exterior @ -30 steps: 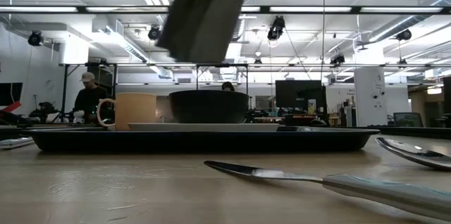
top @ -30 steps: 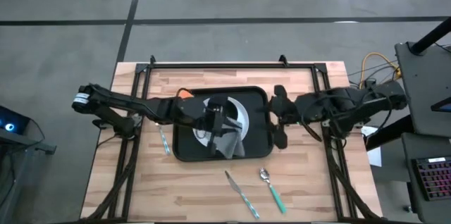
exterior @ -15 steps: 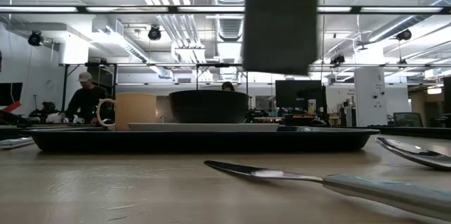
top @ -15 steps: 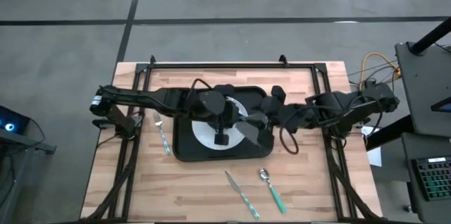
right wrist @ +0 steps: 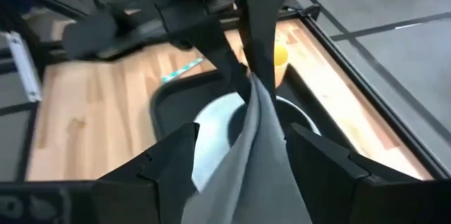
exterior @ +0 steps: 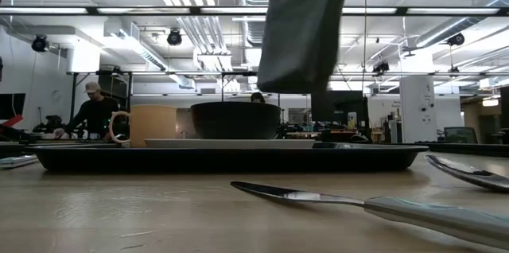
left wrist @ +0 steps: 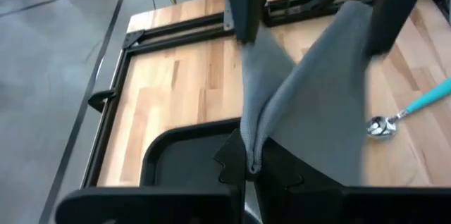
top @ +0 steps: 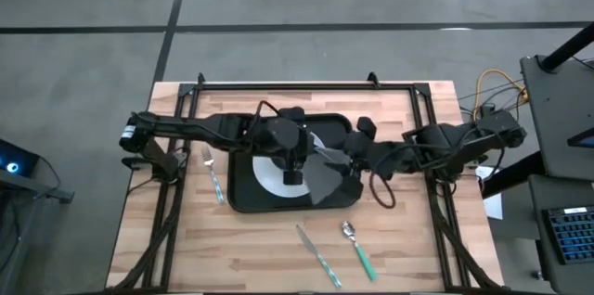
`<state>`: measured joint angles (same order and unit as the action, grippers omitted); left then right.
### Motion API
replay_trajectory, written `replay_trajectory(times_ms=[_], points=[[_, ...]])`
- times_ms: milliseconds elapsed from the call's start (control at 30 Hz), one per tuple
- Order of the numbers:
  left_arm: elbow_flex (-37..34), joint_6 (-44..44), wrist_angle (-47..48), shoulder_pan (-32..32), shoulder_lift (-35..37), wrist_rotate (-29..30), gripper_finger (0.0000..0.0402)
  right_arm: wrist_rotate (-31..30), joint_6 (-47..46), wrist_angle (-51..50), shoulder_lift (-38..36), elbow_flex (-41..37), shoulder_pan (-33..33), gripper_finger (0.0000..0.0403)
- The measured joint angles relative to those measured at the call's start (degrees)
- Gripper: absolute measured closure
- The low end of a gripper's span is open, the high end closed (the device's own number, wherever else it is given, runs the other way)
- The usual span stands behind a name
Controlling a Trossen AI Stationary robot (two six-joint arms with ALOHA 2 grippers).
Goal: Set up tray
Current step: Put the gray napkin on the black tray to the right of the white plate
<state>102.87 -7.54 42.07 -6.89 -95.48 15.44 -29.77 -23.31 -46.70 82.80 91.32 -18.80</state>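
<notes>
Wooden planks make up the bench (top: 186, 239), framed by black rails on a grey concrete floor, with a busy workshop and a person visible far behind in the low view. At its middle lies the tray (top: 243, 193), long axis running left to right, carrying a white plate (top: 267, 176), a dark bowl (exterior: 235, 119) and a tan mug (exterior: 151, 126). Both arms meet above the tray. The left tool (top: 292, 163) hangs over the plate and is clamped on one upper edge of a grey napkin (top: 327, 176); the right tool (top: 353, 167) comes in from the tray's right end and, as its wrist view shows, has its fingers open around the cloth, so the napkin is held in the air by the left tool alone, draping well above the tray in the low view. A knife (top: 318, 256) and a teal-handled spoon (top: 356, 245) lie on the bench in front of the tray, a teal-handled fork (top: 214, 180) just beside its left end. The napkin hangs over the tray's right half, so the free strip beside the plate lies directly below and nearer the right arm, which looks better placed to lower it.
</notes>
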Motion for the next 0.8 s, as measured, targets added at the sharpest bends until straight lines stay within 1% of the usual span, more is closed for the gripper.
replay_trajectory(times_ms=[300, 600, 800], points=[[0.2, -0.2, 0.1, 0.3, 0.1, -0.6, 0.0402, 0.1, 1.0, -0.1, 3.3, -0.2, 1.9, 0.0193], [0.2, -0.3, 1.6, 0.2, 0.1, -2.6, 0.0401, 0.3, 0.9, -1.4, 3.2, -0.2, 3.5, 0.0193], [0.6, -0.6, 1.5, 0.2, 0.1, -3.0, 0.0402, 5.5, 0.8, -2.0, 4.5, -0.3, 5.1, 0.0195]])
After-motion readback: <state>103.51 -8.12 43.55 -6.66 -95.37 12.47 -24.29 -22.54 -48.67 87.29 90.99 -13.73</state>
